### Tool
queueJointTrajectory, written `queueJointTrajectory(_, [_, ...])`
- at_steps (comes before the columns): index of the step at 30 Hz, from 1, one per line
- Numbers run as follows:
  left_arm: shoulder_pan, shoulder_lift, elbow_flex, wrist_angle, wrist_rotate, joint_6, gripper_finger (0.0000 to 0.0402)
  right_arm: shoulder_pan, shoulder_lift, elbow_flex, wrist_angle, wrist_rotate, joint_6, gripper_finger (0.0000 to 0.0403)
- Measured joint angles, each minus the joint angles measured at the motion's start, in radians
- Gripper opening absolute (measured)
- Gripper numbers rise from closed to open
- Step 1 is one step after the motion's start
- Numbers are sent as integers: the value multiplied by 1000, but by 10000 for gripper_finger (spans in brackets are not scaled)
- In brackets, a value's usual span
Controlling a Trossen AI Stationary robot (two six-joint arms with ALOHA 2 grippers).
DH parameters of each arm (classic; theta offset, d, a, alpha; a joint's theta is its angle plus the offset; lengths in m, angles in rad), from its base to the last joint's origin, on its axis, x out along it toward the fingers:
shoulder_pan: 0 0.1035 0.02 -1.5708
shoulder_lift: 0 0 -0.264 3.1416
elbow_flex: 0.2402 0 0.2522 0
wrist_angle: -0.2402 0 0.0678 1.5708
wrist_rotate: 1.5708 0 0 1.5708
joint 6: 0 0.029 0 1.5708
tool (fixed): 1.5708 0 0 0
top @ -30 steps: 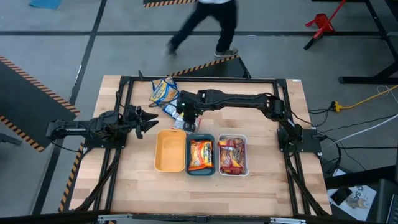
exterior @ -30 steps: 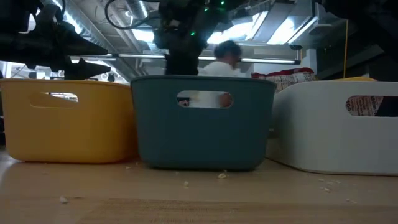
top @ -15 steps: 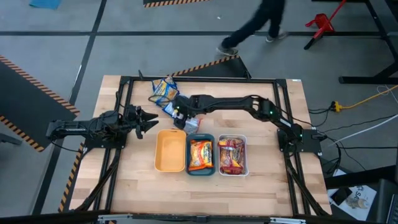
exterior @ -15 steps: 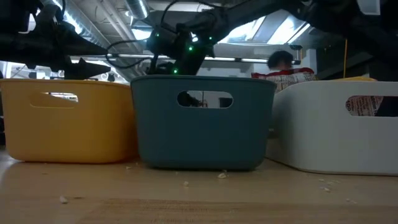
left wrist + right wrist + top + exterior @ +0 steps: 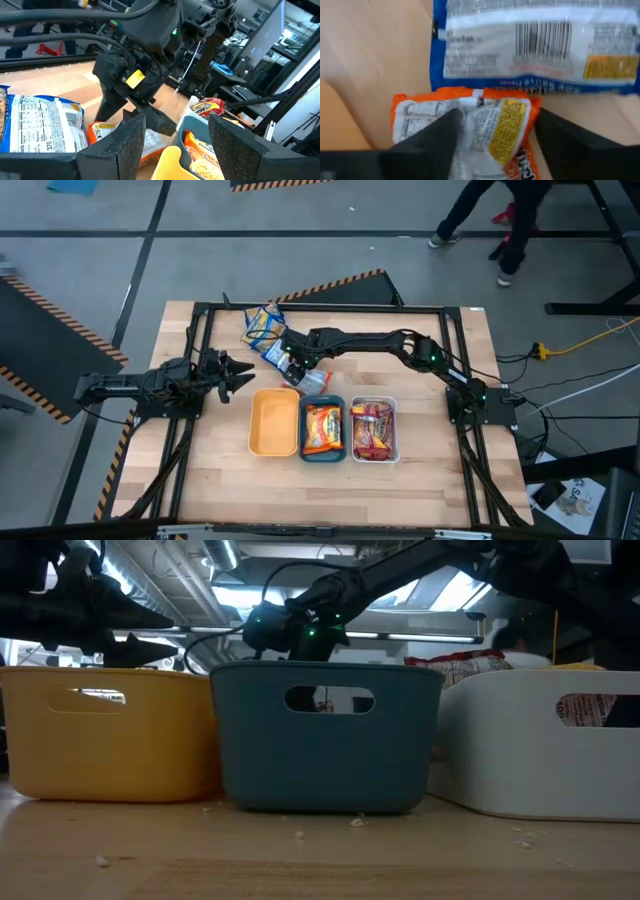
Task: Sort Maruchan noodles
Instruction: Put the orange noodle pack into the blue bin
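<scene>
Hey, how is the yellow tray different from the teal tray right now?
The yellow tray is empty, while the teal tray holds an orange noodle packet. The yellow tray sits at the left end of the row; the teal tray stands in the middle, between it and the white tray. In the low view both share the same shape, height and oval handle cutout.

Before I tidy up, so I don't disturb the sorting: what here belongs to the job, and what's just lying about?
Job: orange packet, blue packet, yellow tray, teal tray, white tray, right gripper, left gripper.
Lying about: yellow cable, crumbs.
</scene>
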Motion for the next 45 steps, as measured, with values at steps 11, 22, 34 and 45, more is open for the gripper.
queueJointTrajectory(11, [0, 0, 0, 0, 0, 0, 212, 0, 1, 0, -24, 0, -35, 13])
queueJointTrajectory(22, [0, 0, 0, 0, 4, 0, 212, 1, -5, 142, -193, 72, -87, 0])
queueJointTrajectory(34, [0, 0, 0, 0, 13, 0, 212, 21, -59, 303, -392, 60, -198, 10])
queueJointTrajectory(45, [0, 0, 0, -3, 24, 0, 212, 21, -59, 208, -679, 14, -471, 252])
